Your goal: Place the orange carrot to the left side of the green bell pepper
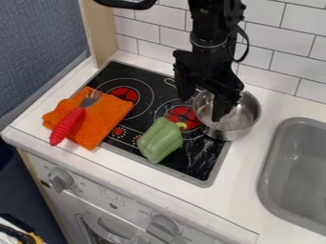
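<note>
1 steel pot (246, 113) partly under tool (202, 107), fingers spread wide, empty, fork (67, 125) on orange cloth (109, 116), green pepper (159, 142).

Fork (66, 126) on cloth (107, 119), L of pepper (159, 142); pot (243, 121) behind + R of pepper; sink (280, 164) far R.

Shiny metal pot (243, 125), glossy black stovetop (207, 161)

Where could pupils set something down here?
Bare: the flat white counter between the round silver metal pot and rectangular grey sink; the flat black cooktop between the folded orange cloth and ribbed green bell pepper. Crowded: around the pot, under the black two-fingered pincer.
</note>
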